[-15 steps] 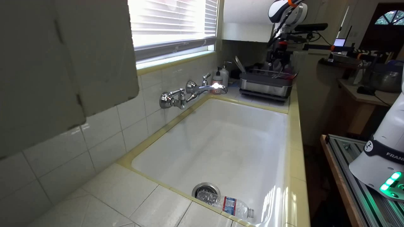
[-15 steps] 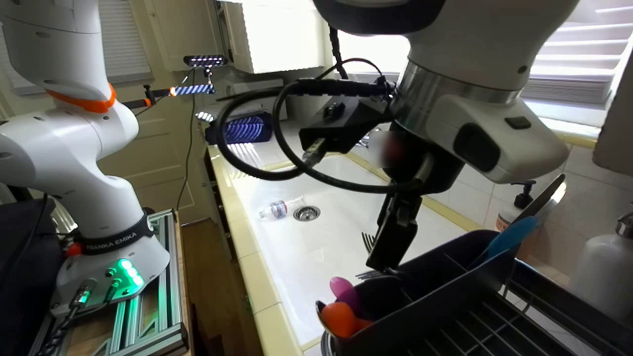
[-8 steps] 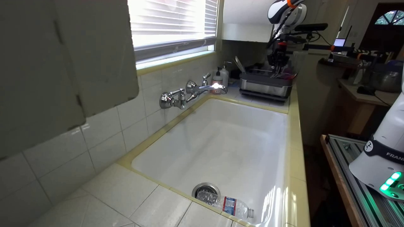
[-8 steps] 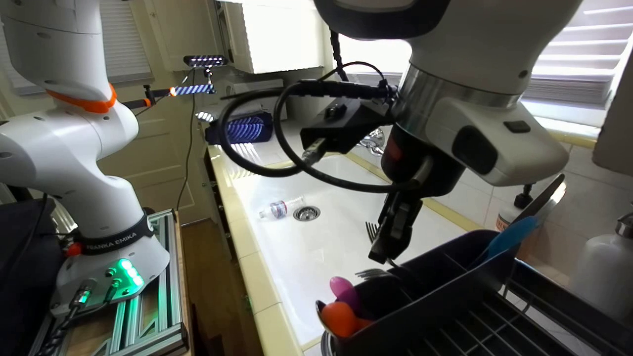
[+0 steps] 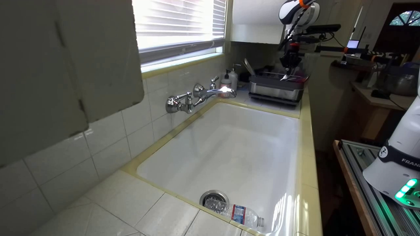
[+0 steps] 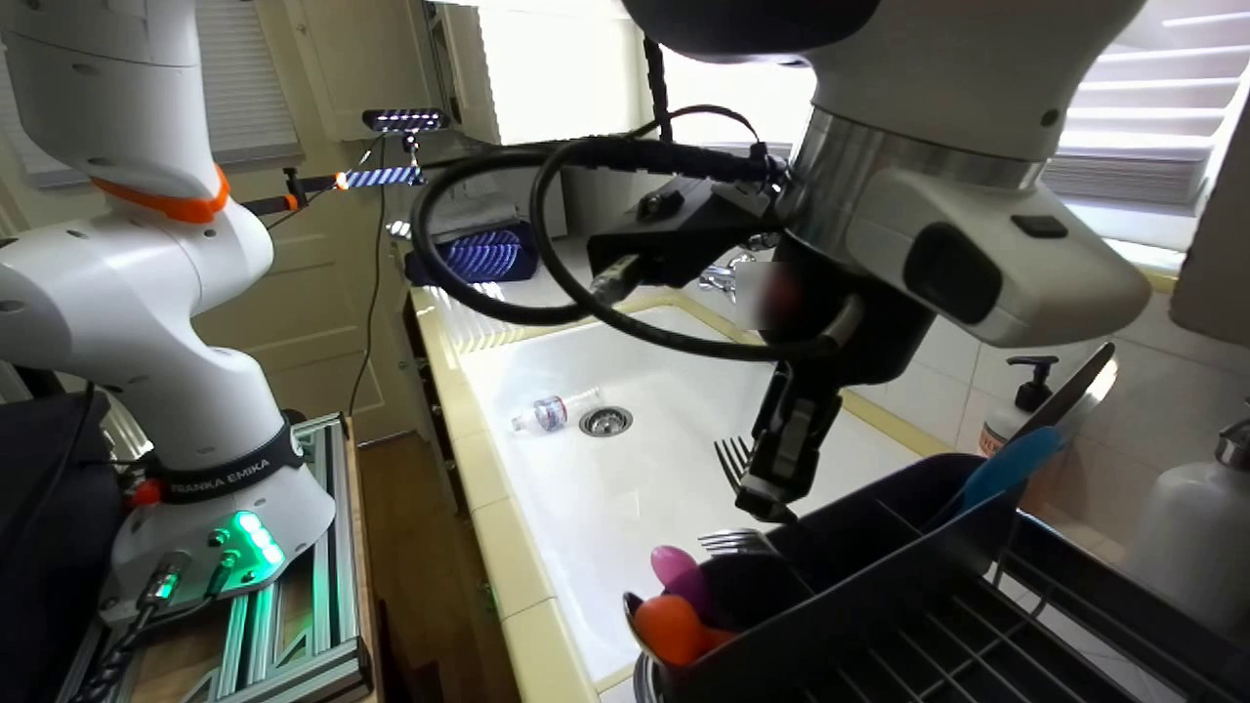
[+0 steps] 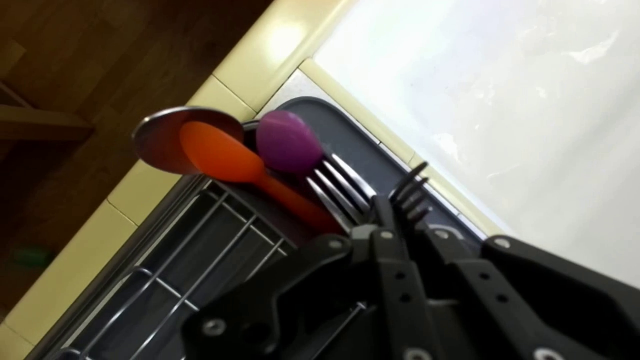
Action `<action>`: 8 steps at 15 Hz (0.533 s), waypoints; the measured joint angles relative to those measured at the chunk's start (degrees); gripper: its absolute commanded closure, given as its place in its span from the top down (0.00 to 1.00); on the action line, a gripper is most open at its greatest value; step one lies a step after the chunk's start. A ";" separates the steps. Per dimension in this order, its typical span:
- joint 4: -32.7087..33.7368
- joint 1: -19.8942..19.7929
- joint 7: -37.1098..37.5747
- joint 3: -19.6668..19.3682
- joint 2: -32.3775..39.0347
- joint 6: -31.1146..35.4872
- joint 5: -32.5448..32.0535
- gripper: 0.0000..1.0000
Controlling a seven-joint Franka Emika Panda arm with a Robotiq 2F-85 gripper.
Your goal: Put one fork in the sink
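Pincer [image 6: 771, 500] closed on a fork [image 6: 735, 472]: slender, metal, reads dark grey against white. Slim tines poke out beside the fingers, fork tilted, tines up; handle end hidden. It's over the cutlery caddy [image 6: 908, 578]; can't tell whether the handle is clear of it.

Just beside, in the wrist view: a second fork [image 7: 342, 187], bright steel, four tines; then purple spoon [image 7: 287, 142], orange spoon [image 7: 220, 152], metal spoon [image 7: 160, 145] with a glossy bowl.

Caddy is matte dark plastic with dividers; blue utensil [image 6: 1006, 474] at the far end. Dish rack [image 5: 275, 90] has a shiny metal band and wire grid.

Next out: sink [image 5: 236, 147], glossy cream-white rectangle, rounded corners, pale yellow tiled rim [image 5: 308, 147]. Chrome tap [image 5: 215, 92] on the tiled wall. Clear ribbed plastic bottle [image 5: 251, 218] on its side in the basin, base end by the round metal drain [image 5: 214, 194]; red, white and blue label, print too small to read.

Worktop [image 5: 164, 211] is pale tile. Robot's base collar [image 6: 229, 476] reads "FRANKA EMIKA".
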 measured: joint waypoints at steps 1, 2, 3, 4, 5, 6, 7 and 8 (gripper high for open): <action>-0.01 0.06 -0.61 0.03 -0.38 -0.14 -0.39 0.01; -0.01 0.13 -1.48 0.05 -0.83 -0.30 -0.87 0.01; -0.04 0.20 -2.50 0.08 -1.37 -0.45 -1.45 0.01; -0.10 0.30 -3.56 0.08 -1.98 -0.58 -2.10 0.01; -0.17 0.43 -4.51 0.08 -2.57 -0.70 -2.78 0.01; -0.31 0.57 -5.69 0.08 -3.15 -0.73 -3.74 0.01; -0.49 0.71 -6.72 0.09 -3.61 -0.73 -4.86 0.01; -0.77 0.90 -7.92 0.08 -4.11 -0.73 -6.15 0.01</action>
